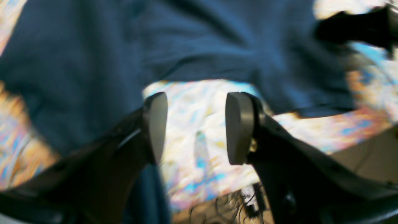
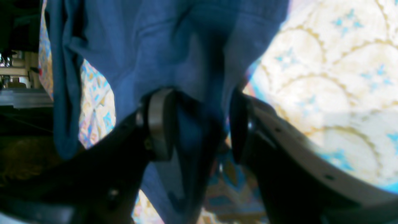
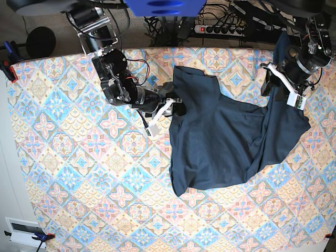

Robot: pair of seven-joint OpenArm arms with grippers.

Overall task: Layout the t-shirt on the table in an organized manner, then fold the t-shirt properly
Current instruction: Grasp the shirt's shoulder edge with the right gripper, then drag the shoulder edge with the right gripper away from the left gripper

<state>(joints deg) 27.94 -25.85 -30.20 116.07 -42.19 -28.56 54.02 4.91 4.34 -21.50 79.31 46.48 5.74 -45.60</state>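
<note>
Two grippers were mid-layout: right gripper pinched the t-shirt; left gripper hung partly open, empty. Next, I judged, left must grab the crumpled edge on the table.

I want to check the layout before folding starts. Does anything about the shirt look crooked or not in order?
Yes. The t-shirt lies askew and wrinkled on the table, its far side bunched up by the left gripper, which is open. The right gripper has the opposite edge between its fingers, so the fabric is not flat.
</note>
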